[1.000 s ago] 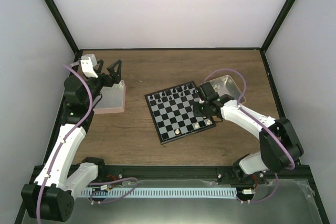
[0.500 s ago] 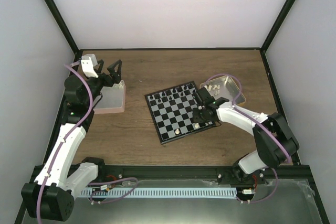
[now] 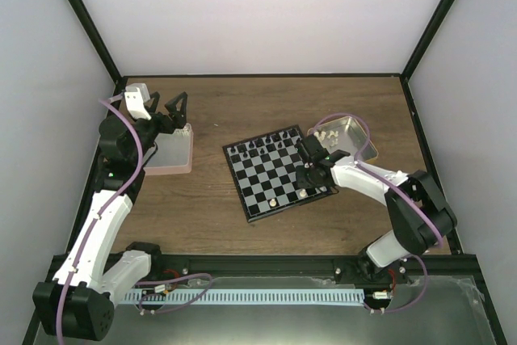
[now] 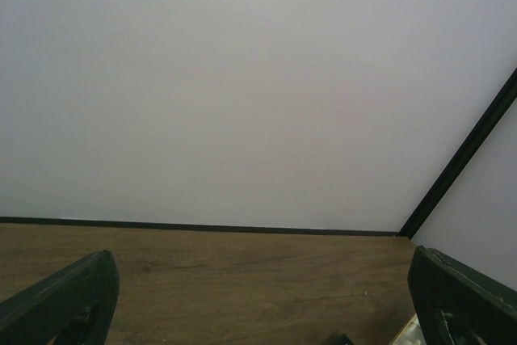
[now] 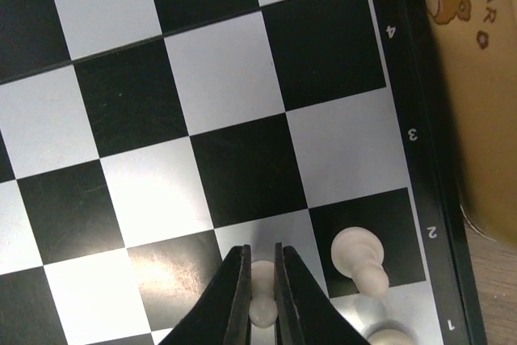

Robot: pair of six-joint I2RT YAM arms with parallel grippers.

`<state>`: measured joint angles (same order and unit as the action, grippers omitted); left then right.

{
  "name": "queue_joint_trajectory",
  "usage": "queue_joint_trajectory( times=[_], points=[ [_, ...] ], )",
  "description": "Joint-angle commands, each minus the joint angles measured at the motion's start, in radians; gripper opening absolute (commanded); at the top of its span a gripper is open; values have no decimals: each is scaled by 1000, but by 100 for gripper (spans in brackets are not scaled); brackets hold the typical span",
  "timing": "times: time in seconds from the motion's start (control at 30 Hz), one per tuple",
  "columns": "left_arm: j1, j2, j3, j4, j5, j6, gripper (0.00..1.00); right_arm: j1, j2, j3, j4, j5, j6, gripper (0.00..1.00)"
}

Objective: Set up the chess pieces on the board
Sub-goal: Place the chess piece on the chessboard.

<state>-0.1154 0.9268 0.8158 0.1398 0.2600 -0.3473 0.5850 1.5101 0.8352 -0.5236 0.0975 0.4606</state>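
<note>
The board (image 3: 266,179) lies at the table's middle, with black chessmen along its far row. My right gripper (image 3: 306,177) hovers low over the board's right near part, shut on a cream-white pawn (image 5: 262,292). In the right wrist view the gripper (image 5: 260,258) holds the pawn upright over a pale square of the board (image 5: 218,86). One more white pawn (image 5: 359,258) stands on the black square just to the right, and a third white piece (image 5: 393,335) shows at the bottom edge. My left gripper (image 3: 166,111) is open above the pink tray (image 3: 179,159), holding nothing.
A metal tray (image 3: 359,131) with several white chess pieces (image 3: 327,133) sits right of the board; its tan wall (image 5: 477,78) borders the board in the right wrist view. Two white pieces show on the near row. The left wrist view shows wood table (image 4: 242,280) and white wall.
My right gripper has come down a little over the board's right squares, still shut on the pawn. The left arm has not moved.
</note>
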Motion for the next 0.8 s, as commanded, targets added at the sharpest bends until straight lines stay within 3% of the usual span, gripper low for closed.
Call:
queue_joint_trajectory(
  times=[0.0, 0.4, 0.6, 0.77],
  points=[
    [6, 1, 5, 21, 8, 1, 100, 7, 29, 10, 17, 32, -12, 7],
    [6, 6, 8, 22, 13, -1, 100, 8, -26, 35, -35, 35, -3, 15],
    [7, 6, 7, 22, 18, -2, 100, 9, -78, 55, -58, 40, 16, 27],
    [6, -5, 9, 18, 16, 2, 100, 9, -122, 72, -39, 70, 46, 31]
  ],
)
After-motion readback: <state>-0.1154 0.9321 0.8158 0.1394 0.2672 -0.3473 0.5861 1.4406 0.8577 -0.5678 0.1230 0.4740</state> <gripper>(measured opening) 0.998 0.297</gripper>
